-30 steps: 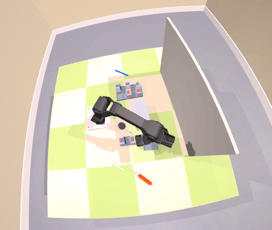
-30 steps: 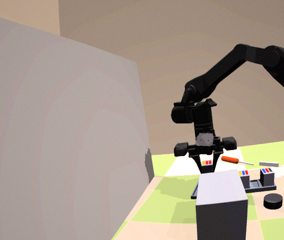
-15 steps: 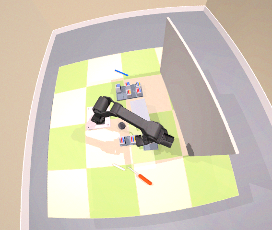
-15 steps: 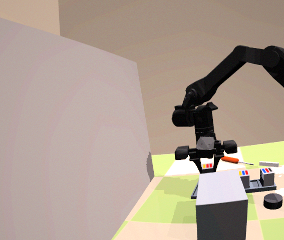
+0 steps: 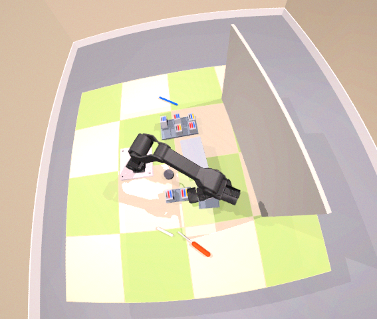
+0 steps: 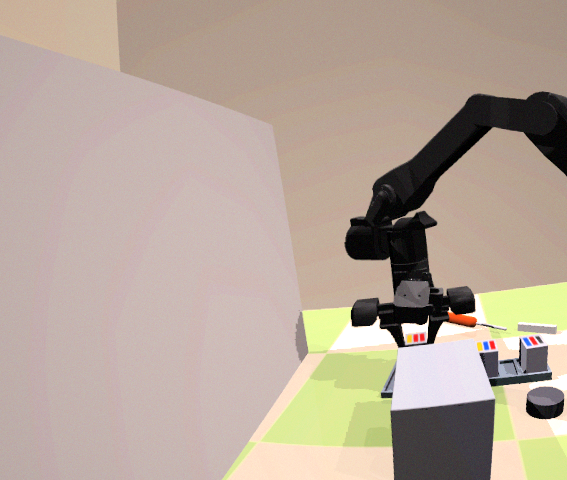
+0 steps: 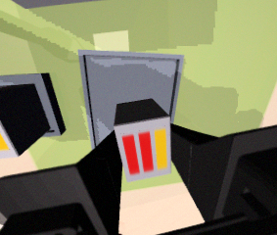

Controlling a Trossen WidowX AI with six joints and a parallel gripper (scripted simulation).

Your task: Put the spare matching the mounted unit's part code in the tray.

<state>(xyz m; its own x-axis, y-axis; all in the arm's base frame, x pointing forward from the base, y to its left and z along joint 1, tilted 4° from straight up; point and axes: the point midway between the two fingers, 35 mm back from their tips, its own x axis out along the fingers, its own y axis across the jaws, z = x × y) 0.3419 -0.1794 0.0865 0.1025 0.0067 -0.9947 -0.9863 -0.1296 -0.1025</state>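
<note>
Fingers [image 6: 416, 330]: hugging red-red-yellow block [image 6: 415, 338] [image 7: 144, 149] | lower into tray [image 5: 209, 203] [image 6: 387, 388] [image 7: 178, 80] gently (no bumps!), then let go

The table [image 5: 157, 268] [image 6: 324, 403] [image 7: 260, 49] is checked in lime green and cream, with peach-tinted patches. The raised block [image 6: 415, 338] [image 7: 148, 152] has black sides and a pale grey face striped red, red and yellow in the wrist view; the tray [image 5: 209, 203] [image 6: 387, 387] [image 7: 128, 80] is slate grey. In the top view, a plain blue stick [image 5: 168, 100] lies towards the table's upper edge, and an orange-red-handled screwdriver [image 5: 201, 248] [image 6: 461, 319] towards its lower edge. The pale pink plate [image 5: 147, 171], nearer the left edge, carries dark corner dots.
</note>
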